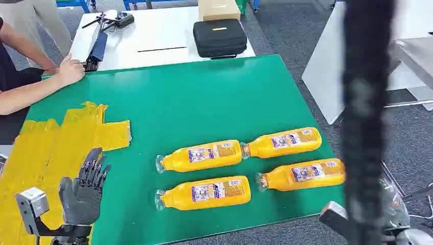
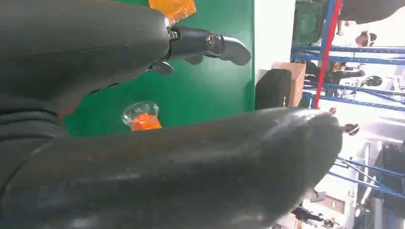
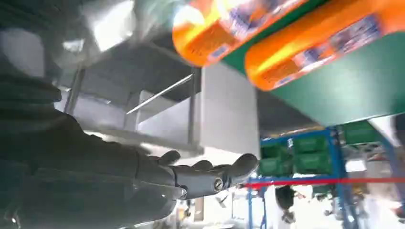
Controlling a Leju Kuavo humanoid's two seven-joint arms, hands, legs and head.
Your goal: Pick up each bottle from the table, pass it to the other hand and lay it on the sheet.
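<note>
Several orange juice bottles lie on their sides on the green table [image 1: 204, 92], caps to the left: two at the back [image 1: 201, 155] [image 1: 283, 143] and two nearer the front edge [image 1: 204, 193] [image 1: 304, 175]. A crumpled yellow sheet [image 1: 51, 148] covers the table's left part. My left hand [image 1: 84, 191] hovers over the sheet's right edge, fingers apart, holding nothing. Its wrist view shows the fingers [image 2: 205, 45] and one bottle cap [image 2: 141, 116]. My right hand [image 3: 200, 176] is off the table's right edge, fingers stretched out and empty, with two bottles' ends [image 3: 229, 28] [image 3: 325, 43] beyond it.
A person's hand [image 1: 69, 69] rests at the table's far left corner. Behind stands a white table [image 1: 153, 35] with a black case [image 1: 219, 38] and a cardboard box [image 1: 218, 9]. A dark blurred strip [image 1: 365, 122] runs down the right of the head view.
</note>
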